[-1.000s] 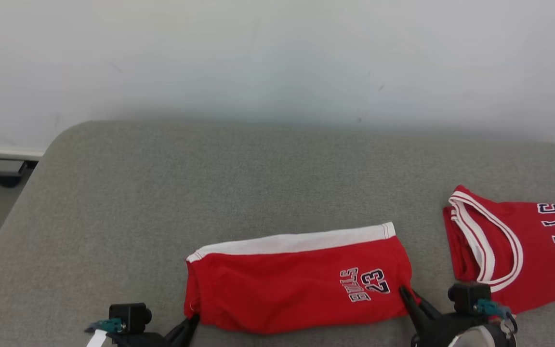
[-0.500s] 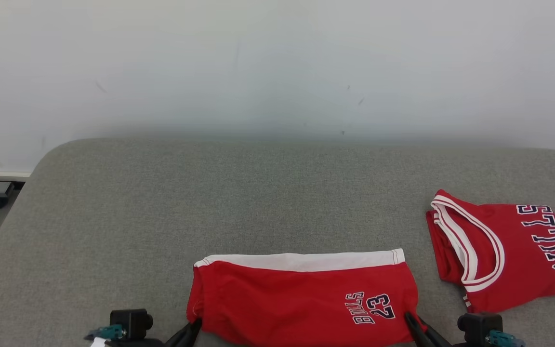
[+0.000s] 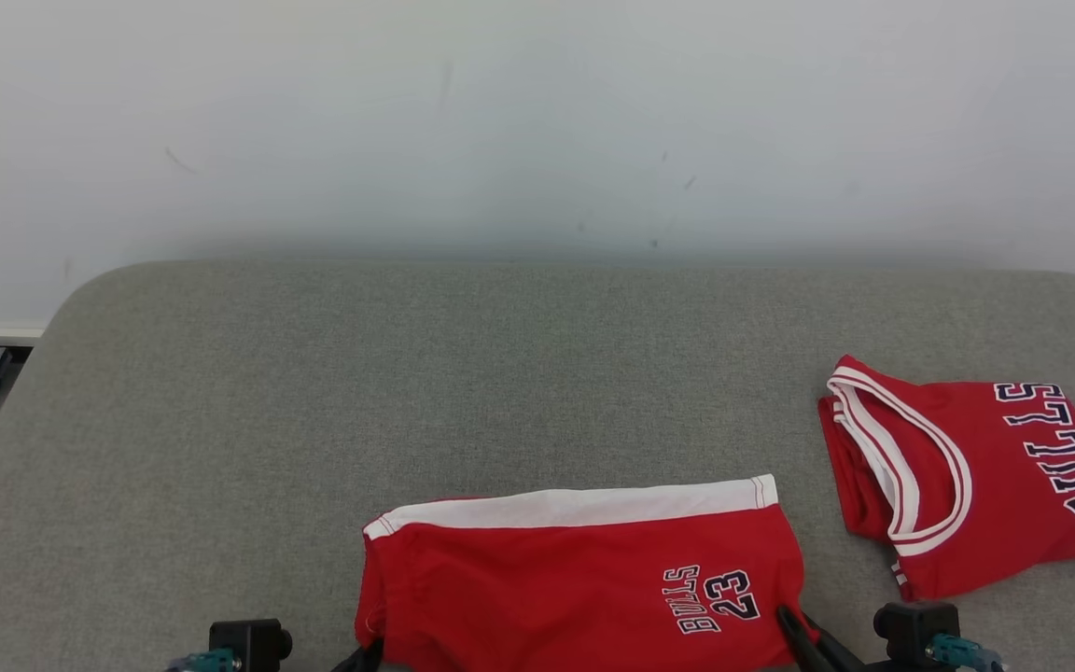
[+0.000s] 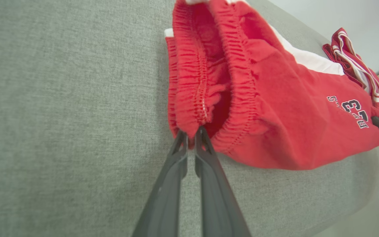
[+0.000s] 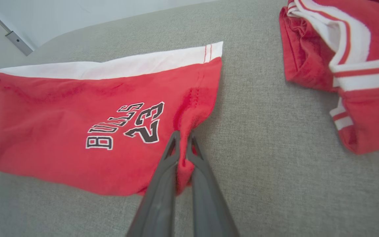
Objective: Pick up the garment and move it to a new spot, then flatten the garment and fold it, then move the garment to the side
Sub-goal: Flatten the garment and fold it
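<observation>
Garment: a pair of red shorts (image 3: 575, 579) is laid out flat and wide at the near edge of the padding, slightly right of the middle in the head view.
Markings: a white band (image 3: 575, 507) is seen along the far side, and a "BULLS 23" print (image 3: 713, 597) is carried near the right end.
Left end: the gathered elastic waistband (image 4: 196, 82) is turned toward the robot's left, and its opening is seen gaping in the left wrist view.
Left gripper: the left gripper (image 4: 191, 131) is closed to a narrow pinch, and the near corner of the waistband is clamped between its tips.
Right gripper: the right gripper (image 5: 183, 135) is likewise closed tight, with a fold of the leg hem (image 5: 206, 98) caught between its tips just beside the print.
Contact: the far side of the shorts is rested on the padding; whether the near edge is raised clear of it cannot be told.
Neighbour: a folded red jersey (image 3: 985, 485) with white trim and "BULLS" lettering is laid to the right, near the shorts but apart from them.
Support: both pieces are borne by a grey fabric-covered surface (image 3: 407, 373) with rounded far corners.
Background: a pale wall (image 3: 537, 121) is seen behind it.
</observation>
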`<state>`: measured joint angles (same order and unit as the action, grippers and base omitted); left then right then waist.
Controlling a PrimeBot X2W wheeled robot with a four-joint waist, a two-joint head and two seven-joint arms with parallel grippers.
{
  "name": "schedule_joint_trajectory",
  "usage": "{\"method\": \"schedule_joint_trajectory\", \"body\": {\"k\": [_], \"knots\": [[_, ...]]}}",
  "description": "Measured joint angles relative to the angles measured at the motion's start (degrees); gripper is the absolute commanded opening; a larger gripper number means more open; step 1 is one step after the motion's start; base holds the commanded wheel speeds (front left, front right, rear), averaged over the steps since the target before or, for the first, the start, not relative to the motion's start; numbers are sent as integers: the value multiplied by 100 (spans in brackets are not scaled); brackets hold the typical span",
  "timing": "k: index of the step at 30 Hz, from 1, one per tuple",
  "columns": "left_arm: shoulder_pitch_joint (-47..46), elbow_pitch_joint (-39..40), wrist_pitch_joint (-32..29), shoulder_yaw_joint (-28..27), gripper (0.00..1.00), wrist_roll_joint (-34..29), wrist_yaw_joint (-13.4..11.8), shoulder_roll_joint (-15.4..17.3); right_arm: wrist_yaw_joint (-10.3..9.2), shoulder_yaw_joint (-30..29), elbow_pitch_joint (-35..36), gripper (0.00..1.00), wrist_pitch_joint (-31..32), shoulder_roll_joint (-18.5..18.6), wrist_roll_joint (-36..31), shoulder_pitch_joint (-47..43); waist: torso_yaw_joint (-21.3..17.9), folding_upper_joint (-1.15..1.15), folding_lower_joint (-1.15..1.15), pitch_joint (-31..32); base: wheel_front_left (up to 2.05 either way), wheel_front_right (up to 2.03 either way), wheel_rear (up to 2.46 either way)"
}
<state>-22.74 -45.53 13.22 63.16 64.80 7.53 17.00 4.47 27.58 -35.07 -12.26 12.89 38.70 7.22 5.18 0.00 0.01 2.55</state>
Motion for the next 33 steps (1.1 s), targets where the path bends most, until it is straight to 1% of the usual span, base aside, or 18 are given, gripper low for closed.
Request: {"method": "schedule_joint_trajectory", "body": {"k": [1, 2, 3, 4, 7, 15, 21, 26, 31, 33], "knots": [[0, -9, 0, 0, 0, 0, 0, -5, -1, 13, 1, 19, 30, 0, 0, 0, 0, 0, 0, -5, 0, 0, 0], [-1, -20, 0, -1, 20, 0, 0, -11, -29, 21, 8, 64, 62, 0, 0, -2, 0, 0, 0, -8, 0, 0, 0], [-1, -27, 1, -11, 73, 0, -3, -15, -47, 14, 20, 100, 66, -1, 3, -8, 2, 0, 0, -10, 0, 0, 0], [-1, -32, 1, -35, 100, 1, -4, -16, -52, 7, 34, 100, 66, 1, 3, -14, 3, 0, 0, -12, 0, 0, 0], [-1, -43, 45, -112, 100, 10, -48, 11, -97, -74, 140, 100, 65, 30, 12, -75, 6, 0, 0, -13, 0, 0, 0], [-9, 70, 51, -166, 100, 7, -57, 80, -179, -241, 434, 100, 56, 199, 67, -93, 32, 0, 0, 7, 0, 0, 0], [1, 311, 78, -331, 100, -19, -177, 299, -225, -291, 723, 100, 4, 213, 67, -94, 12, 0, 0, 50, 0, 0, 0], [77, 528, 104, -534, 100, -204, -450, 519, -271, -325, 923, 100, -44, 222, 54, -92, -37, 0, 0, 113, 0, 0, 0], [165, 822, 112, -950, 100, -408, -927, 665, -379, -355, 1048, 100, -90, 289, -97, -93, -85, 0, 0, 178, 0, 0, 0], [251, 975, 112, -1059, 100, -601, -1084, 721, -453, -350, 1115, 100, -97, 308, -166, -93, -113, 0, 0, 194, 0, 0, 0]]}}
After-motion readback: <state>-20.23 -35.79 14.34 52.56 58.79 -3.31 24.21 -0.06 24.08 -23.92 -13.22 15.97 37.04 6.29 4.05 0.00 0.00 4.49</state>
